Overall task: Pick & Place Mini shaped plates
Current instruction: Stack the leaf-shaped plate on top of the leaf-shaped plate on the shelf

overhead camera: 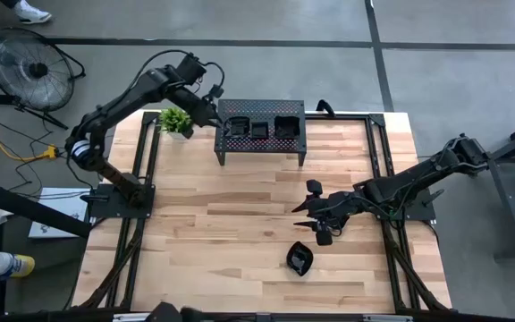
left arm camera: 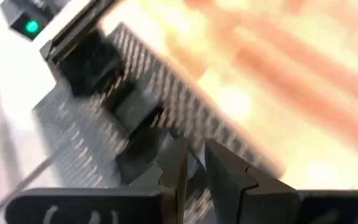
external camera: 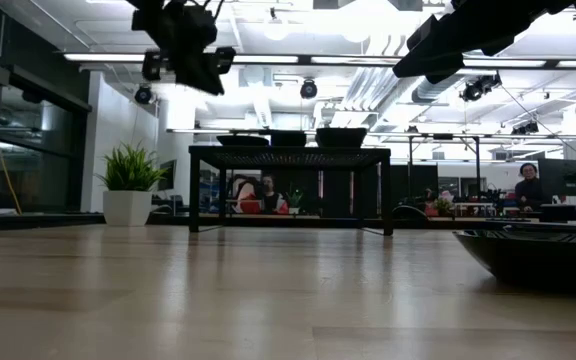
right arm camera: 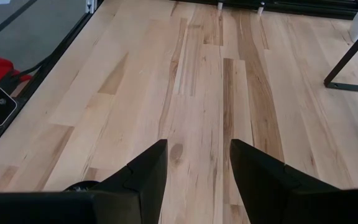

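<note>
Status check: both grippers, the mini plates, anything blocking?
Left gripper over the stand's left end, nearly shut, nothing visibly held. Right gripper open above bare table. Plates on stand; one plate on table. Nothing in the way.

I'm seeing three mini shaped plates (overhead camera: pixel 259 126), glossy black, sitting in a row on the perforated stand (overhead camera: pixel 261 141), just beside the left gripper (overhead camera: pixel 215 123). Another black plate (overhead camera: pixel 299 260) is lying on the table, near the right gripper (overhead camera: pixel 318 221).
</note>
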